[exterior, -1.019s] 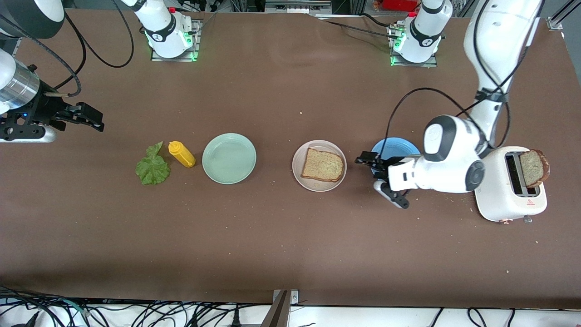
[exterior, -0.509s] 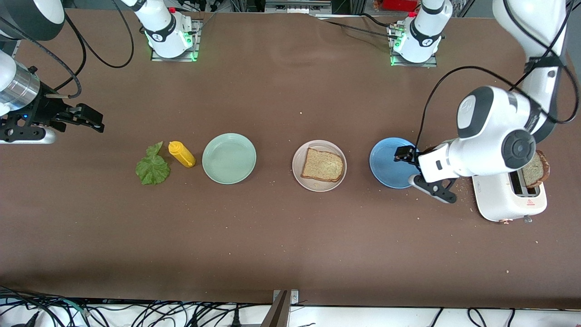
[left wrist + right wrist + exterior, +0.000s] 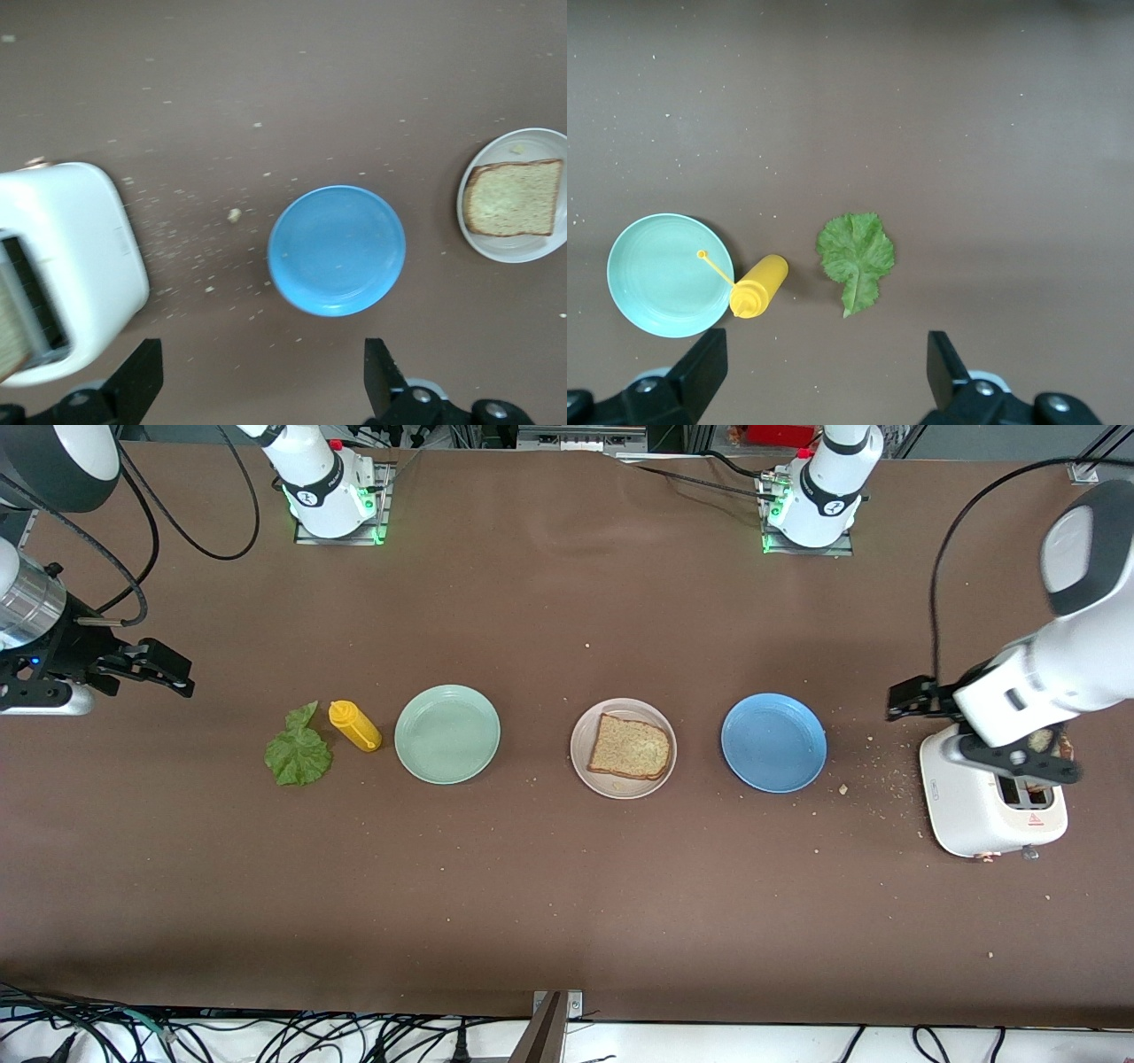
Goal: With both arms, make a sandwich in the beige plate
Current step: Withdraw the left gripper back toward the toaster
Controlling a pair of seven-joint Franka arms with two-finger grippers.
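I see one bread slice [image 3: 630, 747] already lying in the beige plate [image 3: 585, 769]. My left gripper [image 3: 970, 731] hangs over the toaster [image 3: 961, 806], fingers apart, probably for the second slice [image 3: 1040, 739]. My right gripper [image 3: 168, 666] waits above the tabletop [image 3: 567, 903] near the lettuce [image 3: 299, 749], fingers apart

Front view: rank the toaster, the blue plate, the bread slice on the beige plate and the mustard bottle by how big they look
1. Toaster, partly covered by the left arm.
2. Blue plate.
3. Bread slice on the beige plate.
4. Mustard bottle.
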